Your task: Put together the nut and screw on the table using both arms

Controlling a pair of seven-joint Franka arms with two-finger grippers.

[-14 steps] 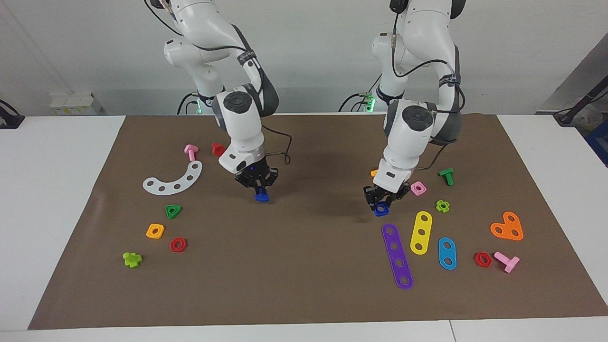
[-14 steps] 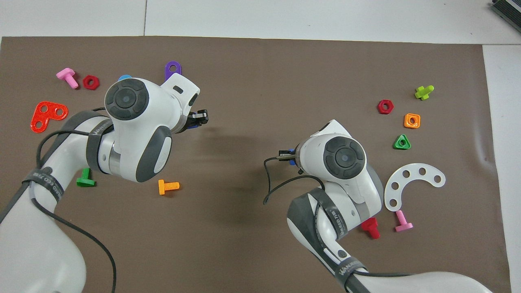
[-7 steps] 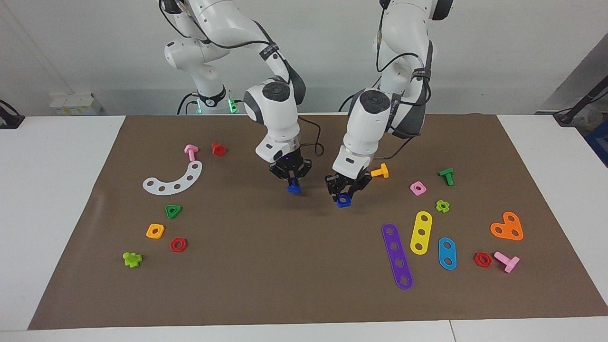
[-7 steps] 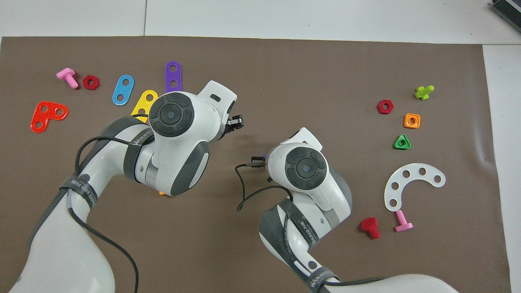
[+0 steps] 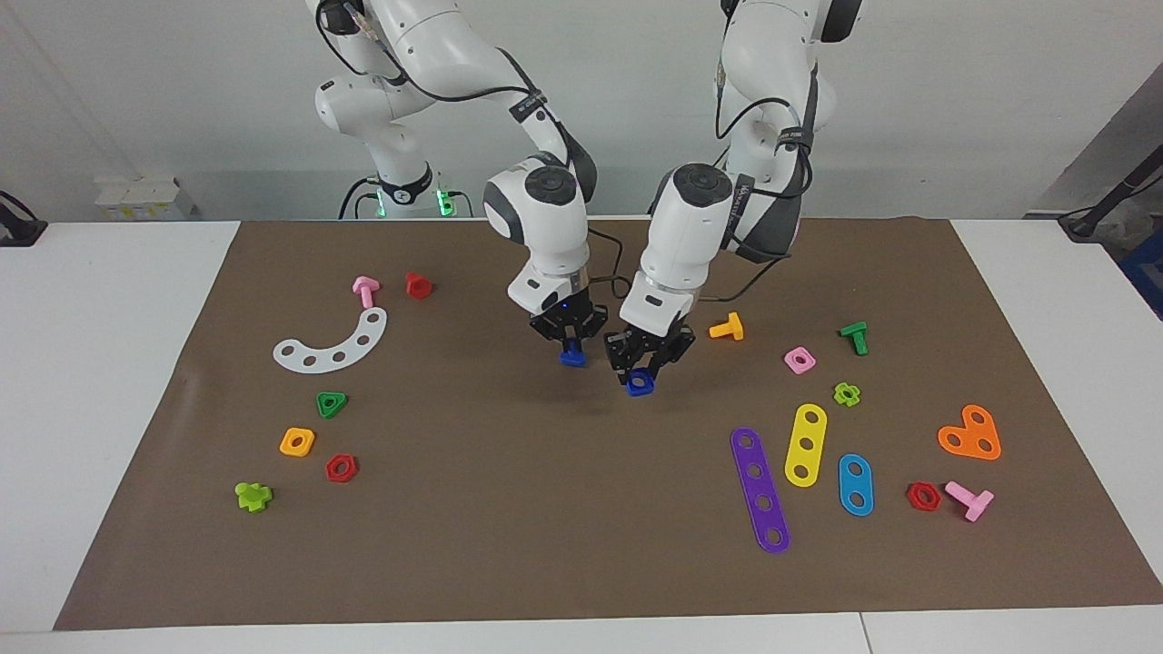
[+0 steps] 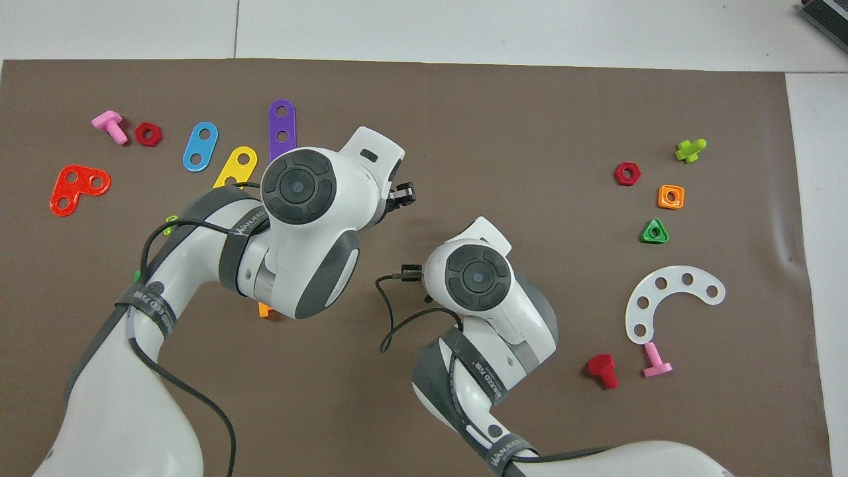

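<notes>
Counter [image 5: 136, 345]: brown mat, spare toy parts scattered. My left jaws [image 5: 641, 374] clench the nut [image 5: 640, 385]; my right jaws [image 5: 571, 350] grip the screw [image 5: 571, 359], both raised over mid-mat, close together, apart. Pickup done; mating and threading remain.

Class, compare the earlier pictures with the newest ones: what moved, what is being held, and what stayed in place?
Both arms swung in from opposite ends to the mat's middle. The right gripper carries the blue screw; the left gripper carries the blue nut. The two parts now hang close together, not yet joined. The loose toy pieces on the mat stayed put.
</notes>
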